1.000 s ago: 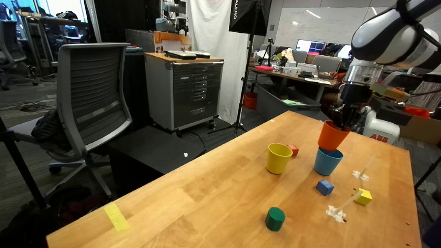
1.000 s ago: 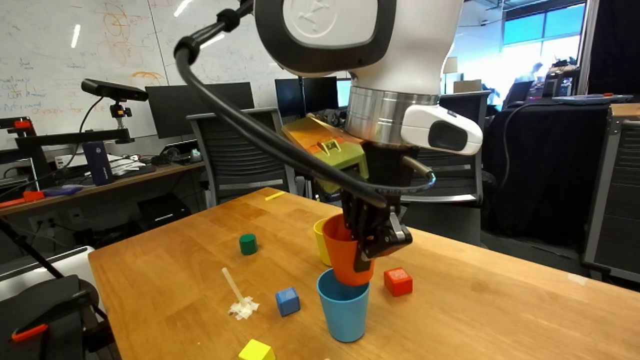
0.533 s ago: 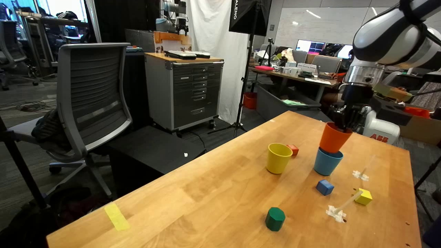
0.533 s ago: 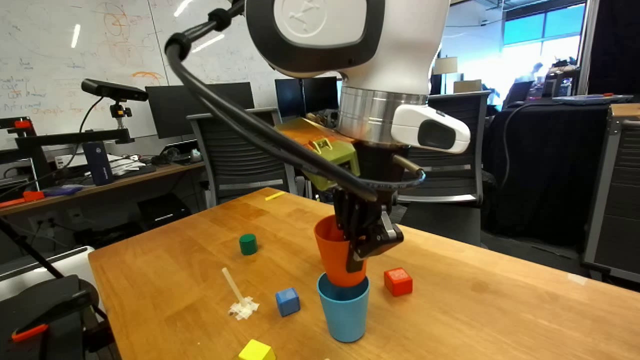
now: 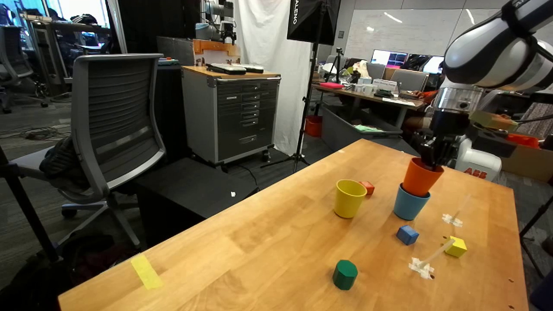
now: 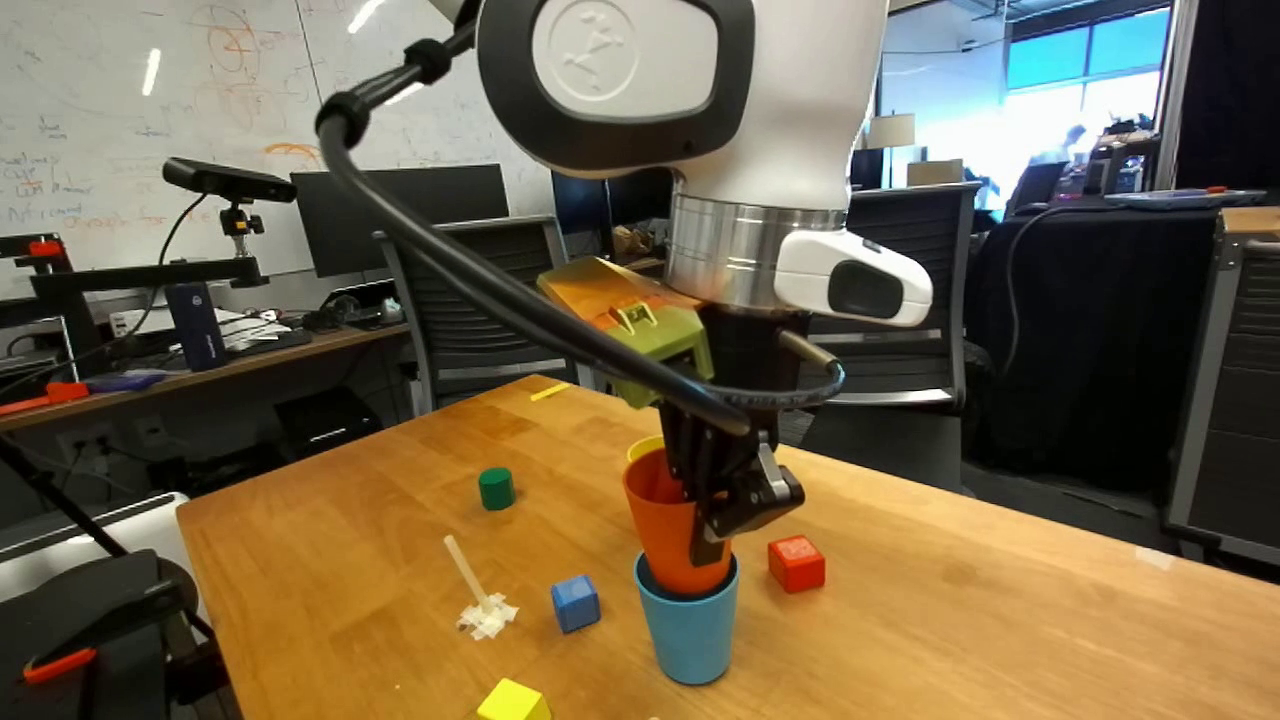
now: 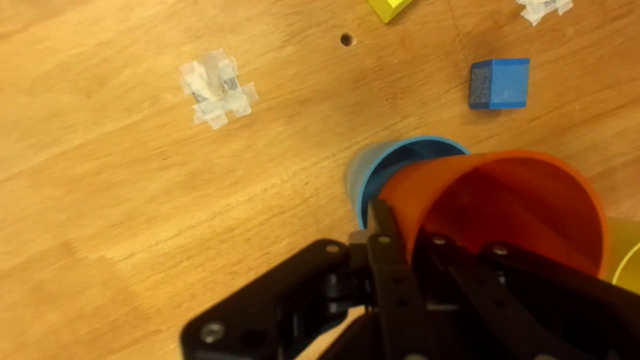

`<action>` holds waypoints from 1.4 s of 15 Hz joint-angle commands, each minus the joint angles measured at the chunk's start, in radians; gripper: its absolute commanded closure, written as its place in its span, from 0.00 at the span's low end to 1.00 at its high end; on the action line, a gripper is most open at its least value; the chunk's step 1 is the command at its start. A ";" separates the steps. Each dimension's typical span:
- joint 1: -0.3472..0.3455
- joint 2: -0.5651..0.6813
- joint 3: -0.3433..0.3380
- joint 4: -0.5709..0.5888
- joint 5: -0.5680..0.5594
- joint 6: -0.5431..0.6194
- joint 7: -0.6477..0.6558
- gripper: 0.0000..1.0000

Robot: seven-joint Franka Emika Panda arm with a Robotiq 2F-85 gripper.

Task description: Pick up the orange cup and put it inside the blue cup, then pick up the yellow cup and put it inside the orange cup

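Note:
The blue cup (image 5: pixel 410 206) stands upright on the table, also in an exterior view (image 6: pixel 690 635) and the wrist view (image 7: pixel 361 172). My gripper (image 5: pixel 427 162) is shut on the wall of the orange cup (image 5: pixel 421 179), with one finger (image 6: pixel 708 545) outside and one inside. The orange cup (image 6: pixel 668 535) is tilted, with its lower end inside the blue cup's rim and most of it above. The wrist view shows the gripper (image 7: pixel 406 230) and the orange cup (image 7: pixel 525 210). The yellow cup (image 5: pixel 349 201) stands upright nearby, partly hidden behind the orange cup in an exterior view (image 6: pixel 643 446).
A red block (image 6: pixel 797 563) lies near the yellow cup. A blue block (image 5: pixel 407 235) and a yellow block (image 5: pixel 456 247) lie near the blue cup. A green block (image 5: pixel 345 274) is farther off. Taped sticks (image 5: pixel 437 252) rise from the table. A yellow tape strip (image 5: pixel 147 271) marks the table.
My gripper has come down with the orange cup. The cup's lower end has moved from just above the blue cup's opening to inside its rim.

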 commanded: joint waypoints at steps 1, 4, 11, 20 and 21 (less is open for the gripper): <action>-0.015 -0.004 0.016 -0.021 -0.003 0.064 -0.058 0.98; -0.020 0.010 0.022 -0.027 -0.002 0.088 -0.088 0.99; -0.024 0.046 0.040 -0.040 -0.006 0.092 -0.141 0.99; -0.023 0.032 0.044 -0.057 -0.004 0.123 -0.164 0.49; -0.023 0.028 0.046 -0.062 -0.004 0.124 -0.168 0.42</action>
